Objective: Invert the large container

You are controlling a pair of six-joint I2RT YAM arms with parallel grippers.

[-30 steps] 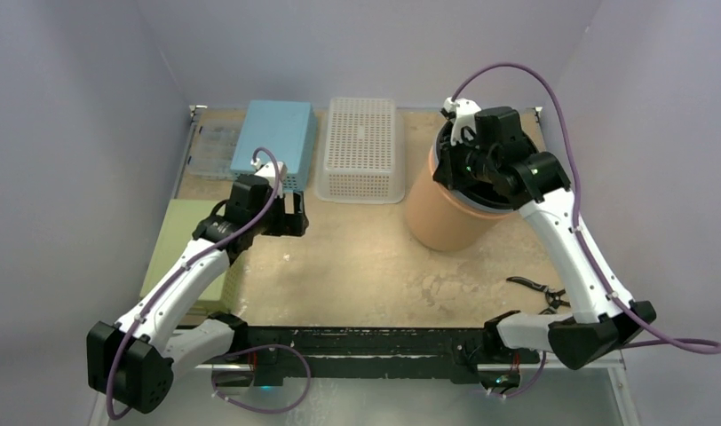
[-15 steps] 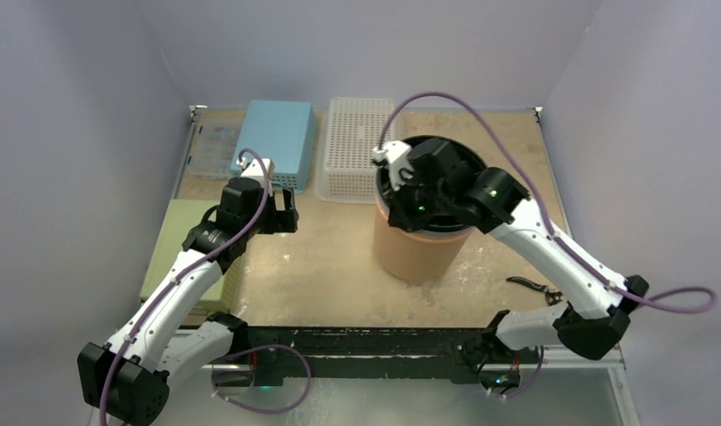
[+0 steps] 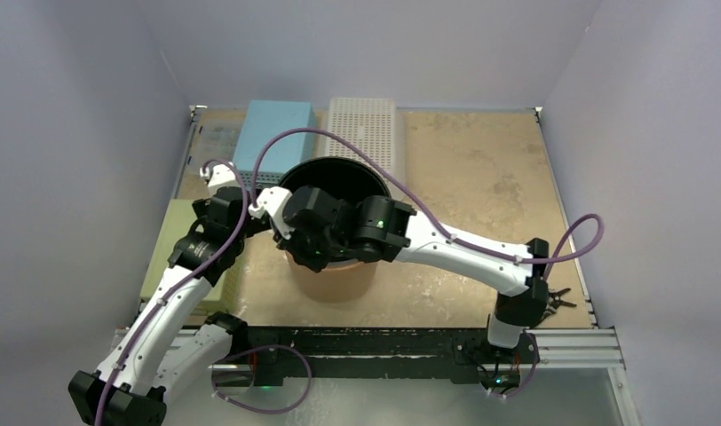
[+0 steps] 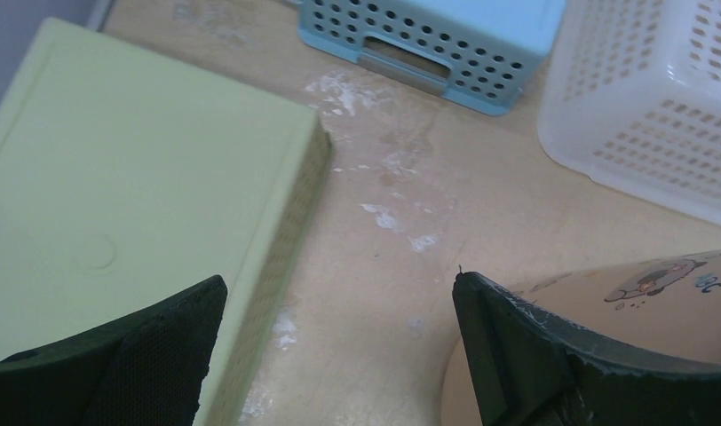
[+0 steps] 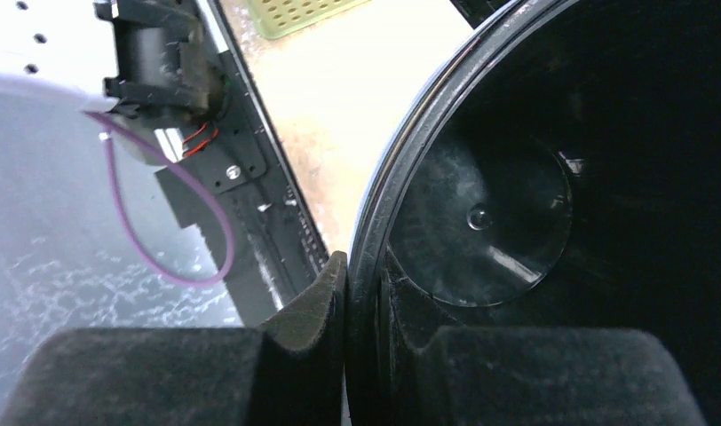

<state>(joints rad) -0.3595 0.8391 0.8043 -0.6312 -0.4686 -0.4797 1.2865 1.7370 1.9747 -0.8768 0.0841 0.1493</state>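
1. Large container (image 3: 335, 282): mouth up, base down, long axis about vertical and not inverted. Cannot tell if the base rests on the table (image 3: 481, 169).
2. It sits left of centre on the table, just in front of the blue bin (image 3: 273, 133) and the white basket (image 3: 361, 124).
3. Round tub. The outer wall is tan and smooth, with a small cartoon print on it in the left wrist view (image 4: 623, 311). The inside is glossy black plastic with a flat circular floor (image 5: 481, 213) and a thin ridged rim.
4. Right gripper (image 5: 346, 293): jaws nearly together, pinching the rim wall on the container's near-left side. One dark foam-textured finger (image 5: 312, 302) is outside and the other is inside the mouth.
5. Left gripper (image 4: 337, 284): jaws spread wide, nothing between them. It hovers over bare table just left of the container. The tan wall lies close behind its right finger; cannot tell if they touch.
6. Green box (image 4: 117, 195): flat, matte, rectangular, with a perforated side wall. It lies at the table's left edge, under the left finger.
7. Blue bin: rectangular plastic with a holed side and a slot handle, at the back left.
8. White basket: plastic lattice with rounded corners, beside the blue bin on its right.
9. Table: tan wood-look top, scuffed with white marks.
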